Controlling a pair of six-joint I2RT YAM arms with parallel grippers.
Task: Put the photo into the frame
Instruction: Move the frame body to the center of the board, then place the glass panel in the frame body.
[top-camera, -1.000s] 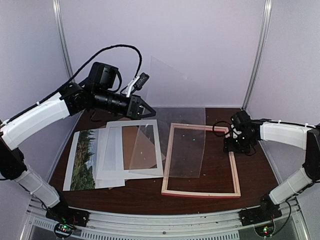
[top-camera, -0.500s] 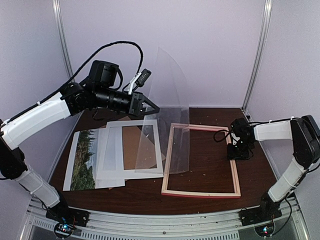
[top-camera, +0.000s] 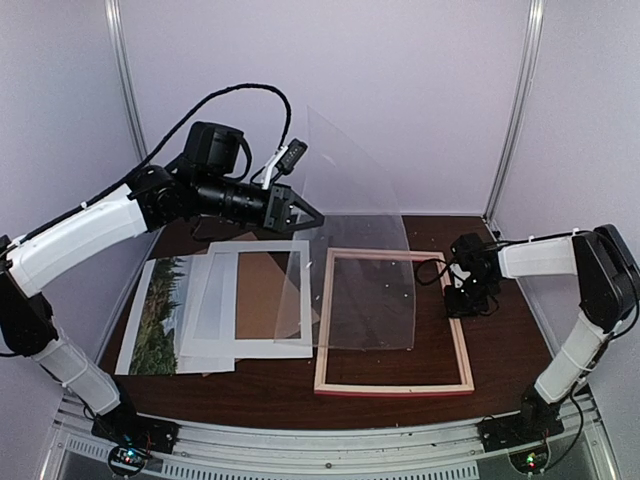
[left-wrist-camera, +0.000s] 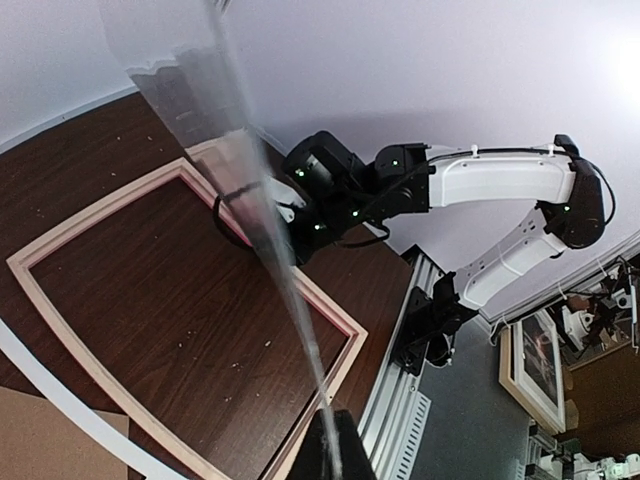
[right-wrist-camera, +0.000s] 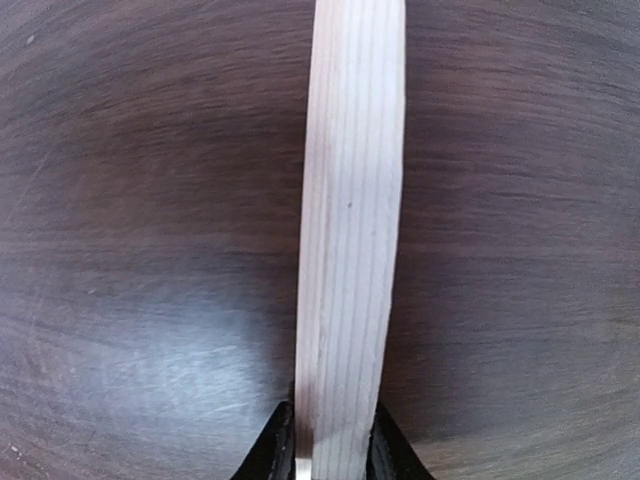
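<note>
The frame (top-camera: 395, 385) lies flat, pale back up, at the table's middle right. My right gripper (top-camera: 465, 300) is shut on its right rail; in the right wrist view that rail (right-wrist-camera: 350, 250) runs up from between the two black fingers (right-wrist-camera: 275, 455), which press both its sides. The photo (top-camera: 160, 310) lies face up at the far left, partly under a white mat (top-camera: 250, 347). My left gripper (top-camera: 300, 215) is raised and shut on the edge of a clear sheet (top-camera: 365, 280), which slopes down over the frame. The left wrist view shows the sheet (left-wrist-camera: 270, 250) edge-on above the frame (left-wrist-camera: 100, 213).
A brown backing board (top-camera: 262, 290) shows through the mat's window. The mat and photo overlap, close to the frame's left rail. Bare dark wood table (top-camera: 500, 340) lies right of the frame. Walls enclose the back and sides. The right arm (left-wrist-camera: 500, 180) reaches in from the right.
My right gripper has closed on the frame's right rail, and the frame has slid a little to the left. The left gripper has swung the clear sheet so it hangs over the frame.
</note>
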